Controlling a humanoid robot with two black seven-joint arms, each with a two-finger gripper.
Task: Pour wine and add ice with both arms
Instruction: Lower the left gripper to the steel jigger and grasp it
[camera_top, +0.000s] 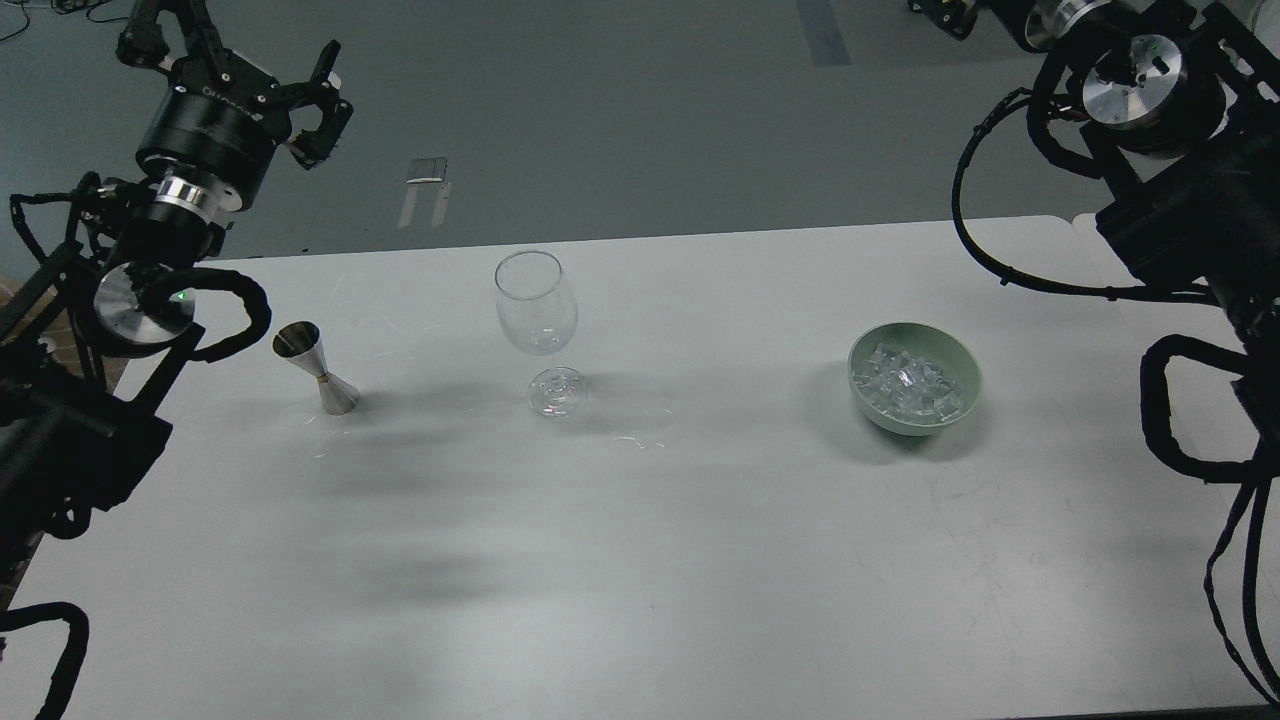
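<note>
A clear stemmed wine glass (537, 310) stands empty on the white table (640, 560), left of centre. A silver jigger (315, 368) stands to its left. The ice (905, 385) is heaped in a pale green bowl (905, 427) at the right. My left gripper (245, 65) is raised at the top left, beyond the table's far edge, open and empty, well above and behind the jigger. My right arm (1150, 80) rises at the top right. Its gripper (945, 10) is mostly cut off by the top edge, far from the bowl.
Grey floor lies beyond the table's far edge, with a small flat metal piece (428, 170) on it. Black cable loops (1165, 420) hang from the right arm over the table's right edge. A few faint wet marks (640, 440) lie near the glass's foot.
</note>
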